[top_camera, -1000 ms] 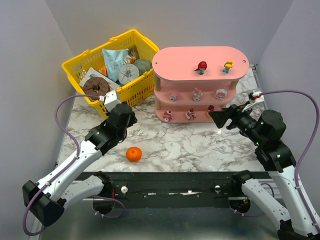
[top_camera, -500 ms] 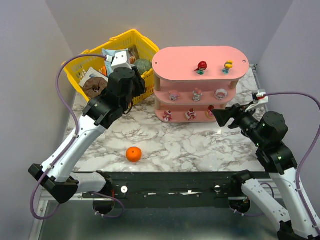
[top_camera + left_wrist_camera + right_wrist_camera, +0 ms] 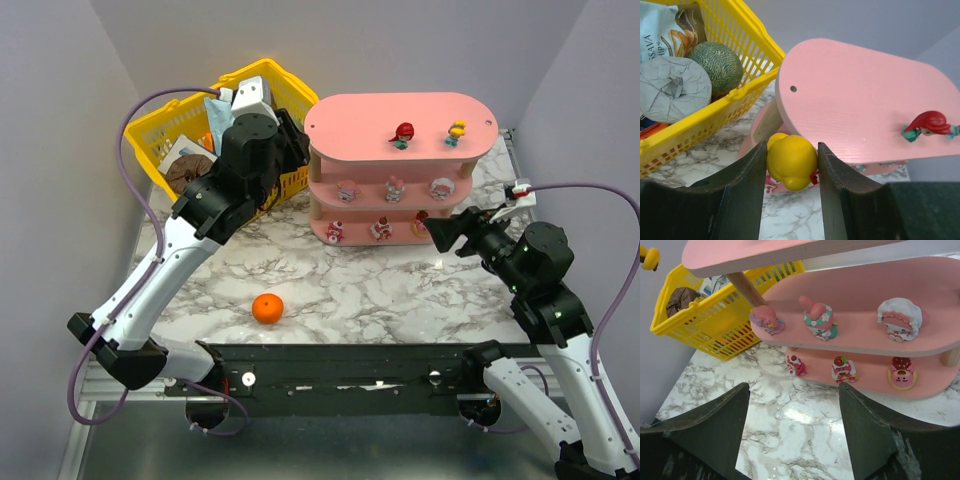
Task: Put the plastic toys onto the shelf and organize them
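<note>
the left gripper (image 3: 791, 150) is clamped on a small rounded yellow plastic toy (image 3: 790, 161), its two dark fingers pressed against the toy's sides. it hangs at the left end of the pink three-tier shelf with oval boards (image 3: 350, 125), just beside the rim of the top board (image 3: 855, 110); whether toy and board touch cannot be told. the shelf stands by the far edge of the marble worktop (image 3: 380, 290), right of centre. on its top board stand a red-haired figurine (image 3: 926, 125) and a yellow-headed figurine (image 3: 456, 131), near each other toward the right end. the middle board carries three pink-and-white figurines (image 3: 818, 317) in a row, and the bottom board three smaller red-and-pink ones (image 3: 843, 369).

the right gripper (image 3: 793, 387) is spread wide and empty, high over the marble and facing the shelf's front near its right end.

a yellow plastic mesh basket (image 3: 150, 135) of packaged goods sits at the far left corner, next to the shelf. an orange lies near the near edge, left of centre.
</note>
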`<action>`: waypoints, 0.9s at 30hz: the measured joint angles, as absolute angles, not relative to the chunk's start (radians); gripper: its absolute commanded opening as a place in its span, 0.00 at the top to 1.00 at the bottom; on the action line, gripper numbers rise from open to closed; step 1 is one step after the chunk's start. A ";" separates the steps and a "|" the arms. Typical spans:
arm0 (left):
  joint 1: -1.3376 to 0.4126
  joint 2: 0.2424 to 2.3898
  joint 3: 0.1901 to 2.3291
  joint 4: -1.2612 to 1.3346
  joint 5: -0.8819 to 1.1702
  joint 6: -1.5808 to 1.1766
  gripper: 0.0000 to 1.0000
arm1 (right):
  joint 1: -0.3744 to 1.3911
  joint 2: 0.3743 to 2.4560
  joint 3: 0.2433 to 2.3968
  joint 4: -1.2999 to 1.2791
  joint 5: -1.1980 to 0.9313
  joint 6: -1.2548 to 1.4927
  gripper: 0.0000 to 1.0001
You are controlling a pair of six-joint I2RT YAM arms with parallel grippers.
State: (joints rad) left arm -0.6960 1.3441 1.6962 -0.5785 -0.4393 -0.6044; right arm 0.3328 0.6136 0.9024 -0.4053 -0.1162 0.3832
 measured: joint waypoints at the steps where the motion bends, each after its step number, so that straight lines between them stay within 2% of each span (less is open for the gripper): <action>1: -0.696 1.347 1.701 -0.569 -0.442 -0.617 1.00 | 0.333 0.617 0.902 -0.405 -0.116 0.385 0.20; 10: -0.703 1.456 1.799 -0.532 -0.453 -0.717 1.00 | 0.333 0.634 0.897 -0.405 -0.116 0.392 0.20; 27: -0.783 1.670 2.152 -0.802 -0.636 -0.839 1.00 | 0.333 0.634 0.886 -0.405 -0.099 0.392 0.20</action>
State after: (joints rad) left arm -0.7834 1.6703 2.1517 -0.8024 -0.6357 -0.8394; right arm 0.3328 0.6338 0.8856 -0.4046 -0.0990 0.3920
